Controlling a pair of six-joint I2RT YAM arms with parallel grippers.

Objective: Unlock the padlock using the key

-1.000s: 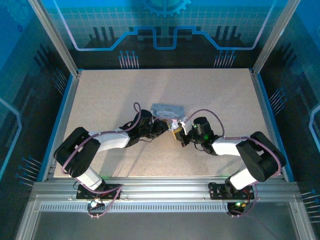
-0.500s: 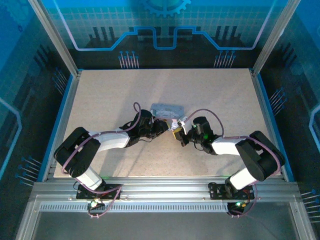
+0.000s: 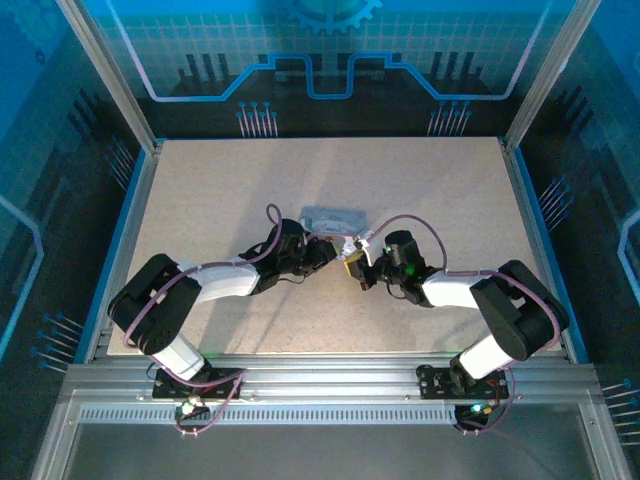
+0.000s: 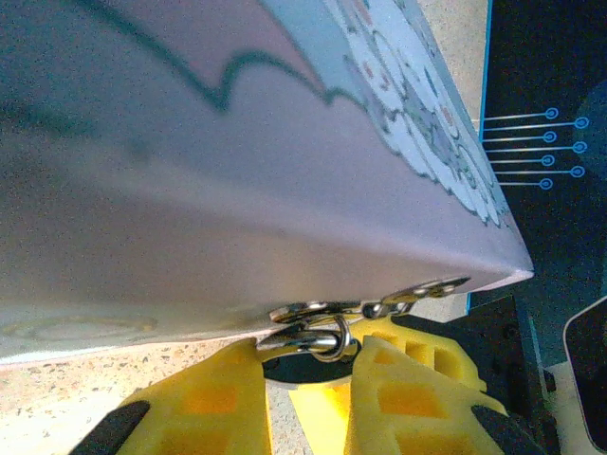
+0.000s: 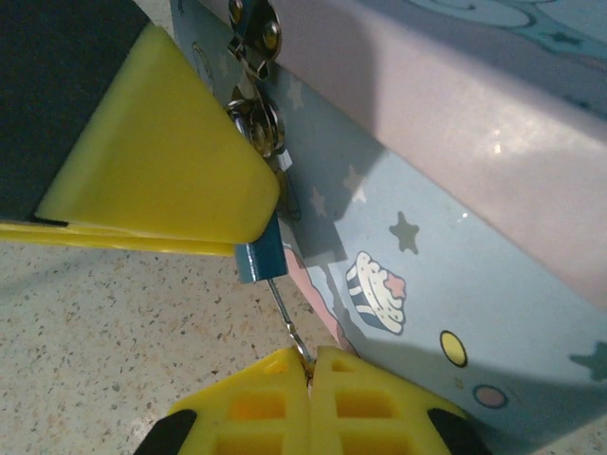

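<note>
Right gripper (image 5: 310, 365) had crept forward, pinching the key (image 5: 282, 303), its shaft running straight into the padlock (image 5: 257, 260) clamped by the left gripper (image 4: 311, 365).

Speckled beige table (image 3: 200, 190), lavender cartoon-printed tin (image 3: 335, 217) lying near centre

The padlock (image 5: 256, 261) is hung at the tin's (image 3: 333, 217) 6 o'clock, with left tool (image 4: 308, 365) at its 9, key (image 5: 285, 318) and right tool (image 5: 309, 358) at 4.
</note>
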